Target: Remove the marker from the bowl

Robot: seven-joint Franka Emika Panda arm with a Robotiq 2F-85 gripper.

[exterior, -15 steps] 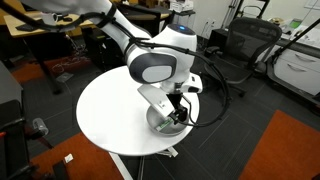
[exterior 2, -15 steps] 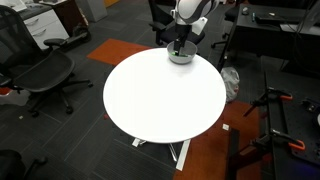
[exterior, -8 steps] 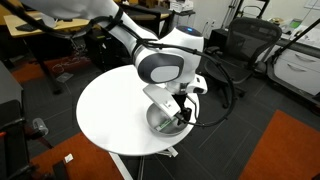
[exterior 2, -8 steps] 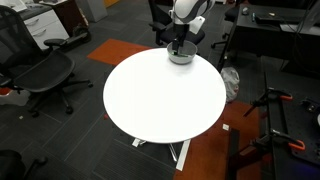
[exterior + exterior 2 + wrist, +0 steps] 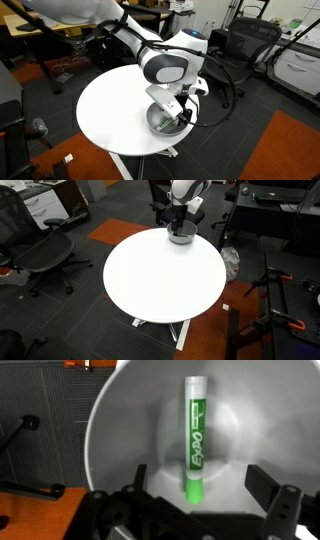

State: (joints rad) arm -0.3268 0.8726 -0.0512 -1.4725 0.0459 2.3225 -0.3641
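Observation:
The grey metallic bowl (image 5: pixel 166 122) stands near the edge of the round white table (image 5: pixel 105 115); it also shows in an exterior view (image 5: pixel 181 237). In the wrist view the green and white marker (image 5: pixel 194 438) lies inside the bowl (image 5: pixel 120 430), its green cap end nearest the camera. My gripper (image 5: pixel 198 488) is lowered into the bowl, open, with one finger on each side of the marker's cap end, not touching it. In one exterior view the marker shows beside the gripper (image 5: pixel 178 113) (image 5: pixel 178 225).
Office chairs (image 5: pixel 40 255) (image 5: pixel 240 45) stand around the table. A dark desk (image 5: pixel 275 210) is nearby. A cable (image 5: pixel 225 95) runs along the arm above the bowl. The bowl sits close to the table's rim.
The arm has shifted slightly and sunk a little toward the bowl. The bowl and marker have not moved.

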